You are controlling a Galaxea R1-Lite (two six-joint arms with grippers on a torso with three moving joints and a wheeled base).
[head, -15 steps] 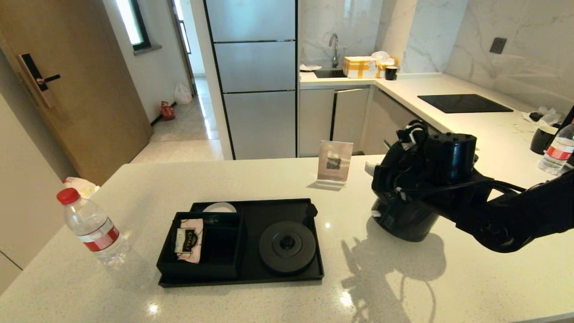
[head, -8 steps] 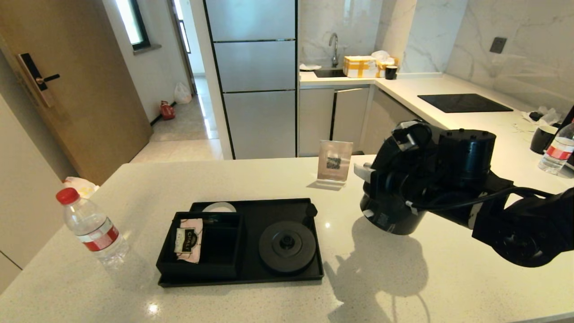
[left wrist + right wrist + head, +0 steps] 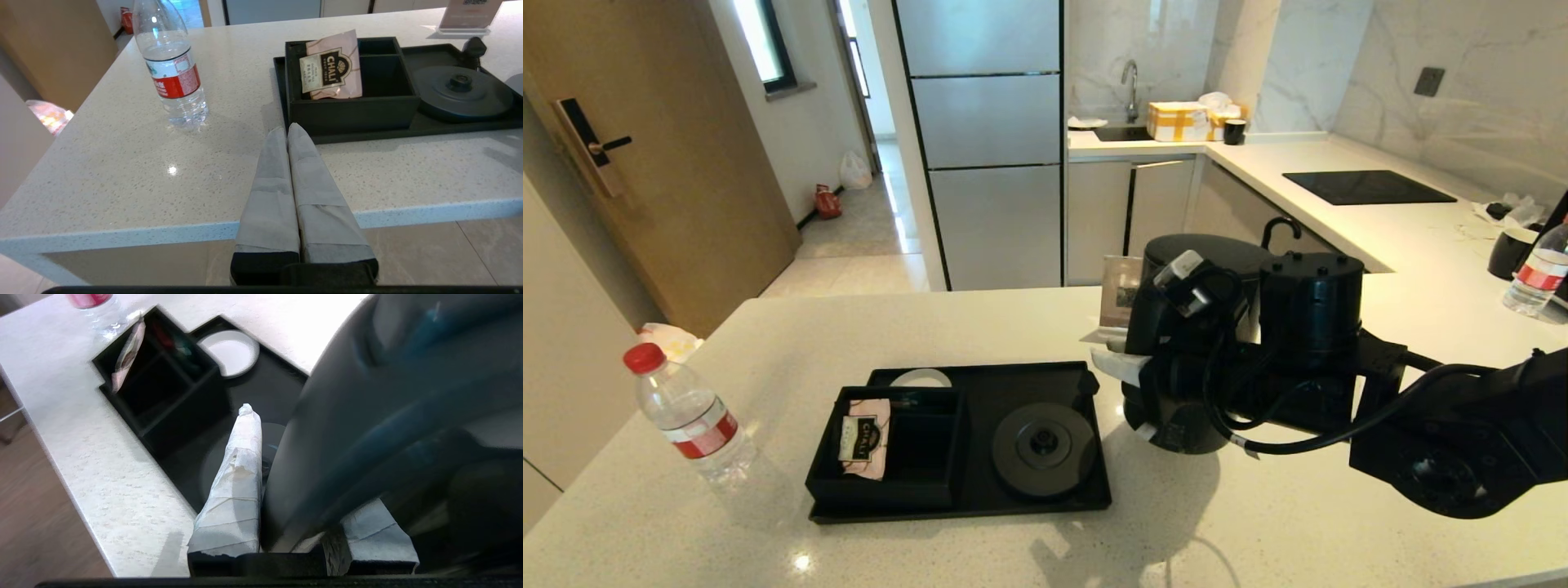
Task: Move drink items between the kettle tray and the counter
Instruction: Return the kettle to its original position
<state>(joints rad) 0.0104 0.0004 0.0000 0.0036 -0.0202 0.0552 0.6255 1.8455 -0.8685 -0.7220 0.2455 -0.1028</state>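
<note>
The tall black kettle [image 3: 1176,327] hangs tilted above the counter [image 3: 931,327], just right of the black kettle tray [image 3: 980,513]. My right gripper [image 3: 1143,359] is shut on its side handle; in the right wrist view the dark kettle [image 3: 367,416] fills the space between the taped fingers [image 3: 241,469]. The round kettle base [image 3: 1044,441] on the tray is bare. A clear water bottle [image 3: 686,416] with a red cap stands on the counter left of the tray. My left gripper [image 3: 288,130] is shut and empty, held above the counter's front edge.
A pink tea sachet [image 3: 864,433] leans in the tray's compartment box [image 3: 907,478], with a white disc [image 3: 921,377] behind it. A card stand [image 3: 1117,298] sits behind the kettle. Far right are a second bottle [image 3: 1535,278], a black mug [image 3: 1511,253] and the cooktop [image 3: 1368,188].
My right arm has carried the kettle leftward toward the tray and higher off the counter. The left gripper and water bottle have not moved.
</note>
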